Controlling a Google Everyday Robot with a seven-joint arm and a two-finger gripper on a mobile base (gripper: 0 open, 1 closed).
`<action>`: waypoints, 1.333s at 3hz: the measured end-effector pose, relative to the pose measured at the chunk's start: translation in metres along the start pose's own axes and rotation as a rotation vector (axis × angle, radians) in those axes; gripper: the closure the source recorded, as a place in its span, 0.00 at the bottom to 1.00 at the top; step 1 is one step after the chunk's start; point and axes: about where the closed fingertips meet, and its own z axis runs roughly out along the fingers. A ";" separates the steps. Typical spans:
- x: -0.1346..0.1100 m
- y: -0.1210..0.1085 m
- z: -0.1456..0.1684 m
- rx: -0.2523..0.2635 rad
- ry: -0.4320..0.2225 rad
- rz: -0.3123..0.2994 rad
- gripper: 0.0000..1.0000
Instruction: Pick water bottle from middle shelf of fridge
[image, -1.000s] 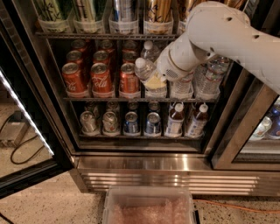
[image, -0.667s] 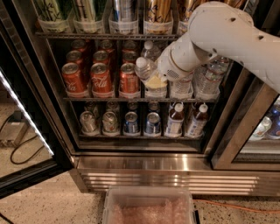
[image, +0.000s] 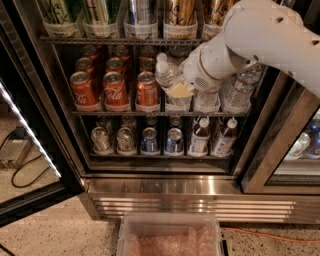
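- fridge (image: 190, 187): stainless display cooler, open, fills the view; its glass door (image: 30, 140) swings out at 9 o'clock with the light strip lit.
- arm (image: 270, 30): white, enters from 2 o'clock and slants down toward 8 o'clock, wrist inside the cabinet at mid height. Pose reads a little higher than a second ago, so slight upward travel but no pull-out begun.
- middle shelf (image: 120, 113): dark wire rack. Red cola cans (image: 115, 90) fill the lanes at 9 o'clock, other clear bottles (image: 235, 92) stand at 3 o'clock, partly behind the wrist.
- plastic bin (image: 170, 235): clear, on the floor at 6 o'clock, below the steel grille.
- water bottle (image: 167, 77): front of the middle shelf, just right of the last can lane. Cap leans toward 11 o'clock, base at the shelf's front edge, same tilt as before. Looks gripped but not yet lifted clear.
- end effector (image: 182, 90): at the bottle's lower body, tan finger pad (image: 179, 91) lying across it. Judged pinching the water bottle; the far finger is hidden.
- Next, as a judgement: lift and draw straight out toward 6 o'clock. Risk is clipping the neighbouring can.
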 end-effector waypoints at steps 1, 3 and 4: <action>-0.007 -0.001 -0.019 0.047 -0.021 -0.027 1.00; -0.008 0.004 -0.020 0.035 -0.042 -0.032 1.00; -0.011 0.006 -0.023 0.032 -0.052 -0.034 1.00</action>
